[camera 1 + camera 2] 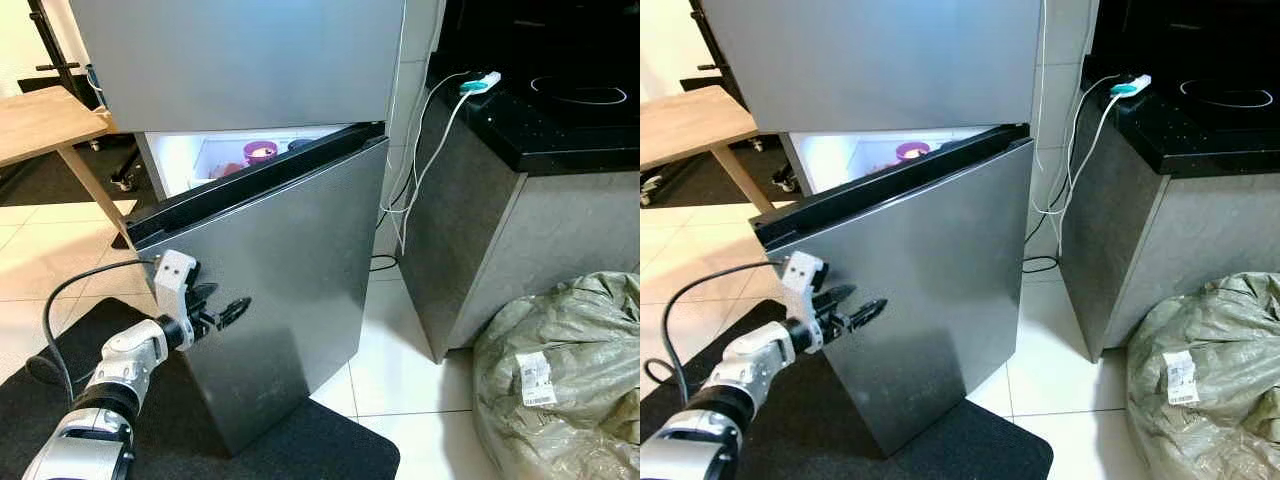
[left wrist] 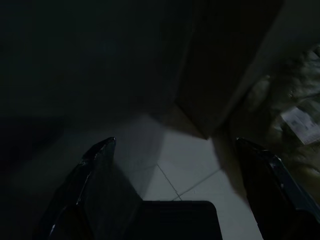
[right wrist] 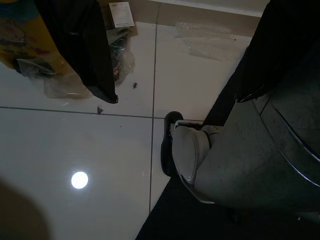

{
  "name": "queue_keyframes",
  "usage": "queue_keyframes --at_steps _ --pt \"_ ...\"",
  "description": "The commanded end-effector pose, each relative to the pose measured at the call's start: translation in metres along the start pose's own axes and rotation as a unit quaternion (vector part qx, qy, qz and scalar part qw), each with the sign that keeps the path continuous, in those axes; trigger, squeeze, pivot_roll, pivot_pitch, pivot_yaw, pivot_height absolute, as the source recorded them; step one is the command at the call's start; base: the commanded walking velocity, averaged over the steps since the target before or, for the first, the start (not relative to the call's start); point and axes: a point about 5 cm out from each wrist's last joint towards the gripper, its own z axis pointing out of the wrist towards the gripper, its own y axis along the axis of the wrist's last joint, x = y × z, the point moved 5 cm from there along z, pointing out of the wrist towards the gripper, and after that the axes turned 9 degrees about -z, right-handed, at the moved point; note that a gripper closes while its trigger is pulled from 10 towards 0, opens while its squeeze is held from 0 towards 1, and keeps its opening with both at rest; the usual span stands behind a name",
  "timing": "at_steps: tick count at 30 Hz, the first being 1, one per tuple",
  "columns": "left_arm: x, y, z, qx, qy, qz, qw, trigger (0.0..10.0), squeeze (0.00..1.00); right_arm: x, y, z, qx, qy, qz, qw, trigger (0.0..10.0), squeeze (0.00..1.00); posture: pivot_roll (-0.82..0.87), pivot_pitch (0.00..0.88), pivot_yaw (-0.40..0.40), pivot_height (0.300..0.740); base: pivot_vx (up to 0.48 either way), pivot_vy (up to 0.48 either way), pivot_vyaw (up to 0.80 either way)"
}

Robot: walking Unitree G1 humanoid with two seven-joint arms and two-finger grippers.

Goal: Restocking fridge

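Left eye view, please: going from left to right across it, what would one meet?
Wooden table → left gripper → fridge door → white cables → counter → sack.

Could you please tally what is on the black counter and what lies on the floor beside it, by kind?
Power strip with white cables, on the counter: 1
Grey-green sack with a white label, on the floor: 1
Total: 2
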Motion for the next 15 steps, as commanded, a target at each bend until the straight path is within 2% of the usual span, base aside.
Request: queue_keyframes --at_steps 1,5,8,11,12,15 --pt "0.001 0.000 0.001 -0.009 0.013 -0.015 1.000 10.0 0.00 0.010 -0.003 0.002 0.004 0.015 -0.004 1.000 10.0 0.00 -0.08 0.044 0.045 0.740 0.000 0.000 0.00" --pt "0.005 0.003 0.002 -0.019 0.028 -0.024 0.999 10.0 0.00 0.010 -0.003 0.002 0.004 0.014 -0.004 1.000 10.0 0.00 -0.08 0.044 0.045 0.740 0.000 0.000 0.00" --pt "0.012 0.012 0.001 -0.037 0.054 -0.020 0.998 10.0 0.00 0.010 -0.003 0.002 0.004 0.013 -0.004 1.000 10.0 0.00 -0.08 0.043 0.044 0.740 0.000 0.000 0.00" --pt "0.031 0.032 -0.008 -0.063 0.101 -0.003 0.993 10.0 0.00 0.009 -0.003 0.002 0.004 0.012 -0.004 1.000 10.0 0.00 -0.08 0.043 0.044 0.740 0.000 0.000 0.00" --pt "0.031 0.032 -0.008 -0.063 0.101 -0.003 0.993 10.0 0.00 0.009 -0.003 0.002 0.004 0.012 -0.004 1.000 10.0 0.00 -0.08 0.043 0.044 0.740 0.000 0.000 0.00" --pt "0.045 0.048 -0.017 -0.084 0.137 0.011 0.987 10.0 0.00 0.009 -0.003 0.002 0.004 0.012 -0.004 1.000 10.0 0.00 -0.08 0.043 0.044 0.740 0.000 0.000 0.00"
